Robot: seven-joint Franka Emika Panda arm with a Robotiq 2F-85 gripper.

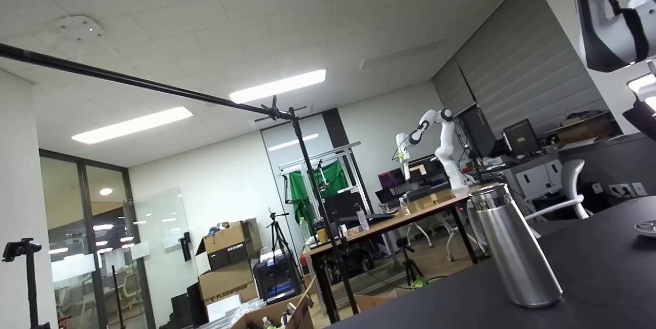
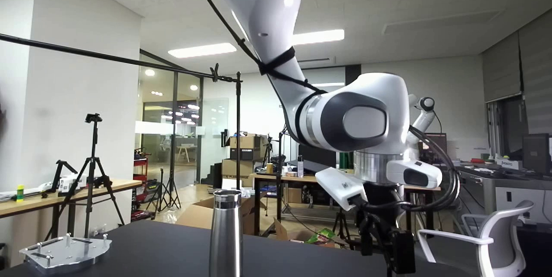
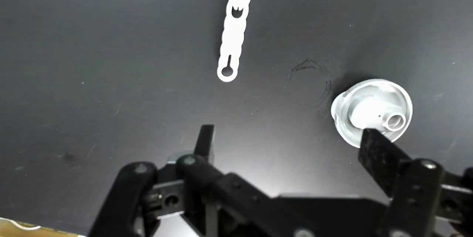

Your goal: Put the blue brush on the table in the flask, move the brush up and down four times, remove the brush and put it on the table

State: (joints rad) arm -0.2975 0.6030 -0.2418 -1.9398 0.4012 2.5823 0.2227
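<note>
The steel flask (image 1: 515, 252) stands upright and open-topped on the black table; it shows in both exterior views (image 2: 226, 234) and is out of the wrist view. In the wrist view, a long white-looking handle (image 3: 232, 34) with a hole at its end lies on the table, probably the brush's. Its far end is cut off by the top edge, and no blue part or bristles show. My gripper (image 3: 289, 131) is open and empty above the table, with the handle ahead of it. In an exterior view the gripper (image 2: 385, 247) hangs fingers down, to the right of the flask.
A round white lid (image 3: 380, 107) lies on the table beyond the right finger in the wrist view. A clear plate with several posts (image 2: 64, 255) sits on the table's left in an exterior view. A white chair (image 2: 500, 242) stands behind the table.
</note>
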